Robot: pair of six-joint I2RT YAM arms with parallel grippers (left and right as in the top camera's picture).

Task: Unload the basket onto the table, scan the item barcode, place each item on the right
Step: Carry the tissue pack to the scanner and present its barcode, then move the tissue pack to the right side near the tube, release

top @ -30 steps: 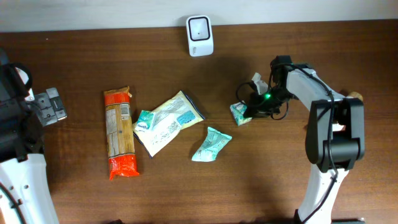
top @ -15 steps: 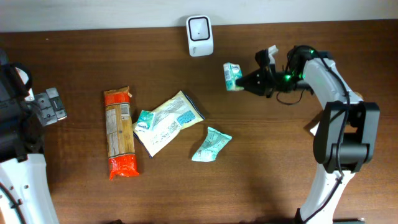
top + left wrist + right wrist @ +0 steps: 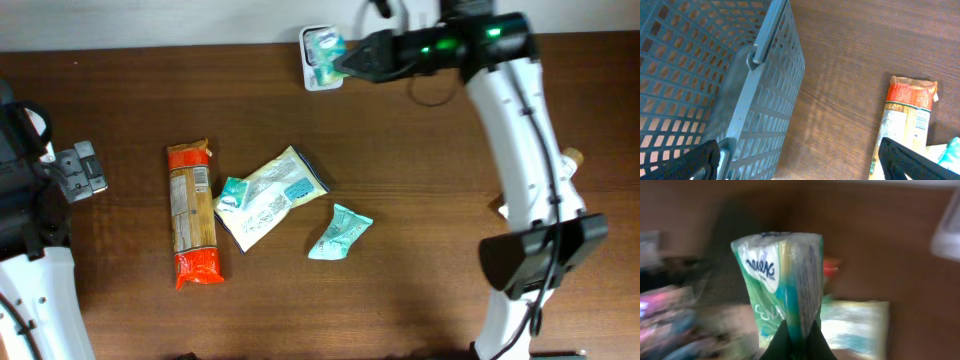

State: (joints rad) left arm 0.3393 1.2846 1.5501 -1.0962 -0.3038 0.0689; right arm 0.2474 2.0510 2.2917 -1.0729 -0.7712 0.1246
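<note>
Pinched shut on the bottom seam of a small green tissue packet (image 3: 325, 46), the right gripper (image 3: 348, 62) holds it high above the white scanner (image 3: 322, 80); it looks light, soft and slippery, so the crimped seam suits gripping, while the left gripper (image 3: 800, 162) gapes wide.

Small green-and-white plastic packet (image 3: 325, 45) held over the white box-shaped scanner (image 3: 325, 79) at the far edge of the dark brown wooden table (image 3: 130, 100).
The right gripper (image 3: 350, 58) pinches the packet's end; packet and scanner do not touch. Mid-table lie a long clear pasta bag with orange ends (image 3: 192, 213), a pale yellow pouch (image 3: 270, 195) just beside it, and a crumpled teal sachet (image 3: 340, 232) nearby.
</note>
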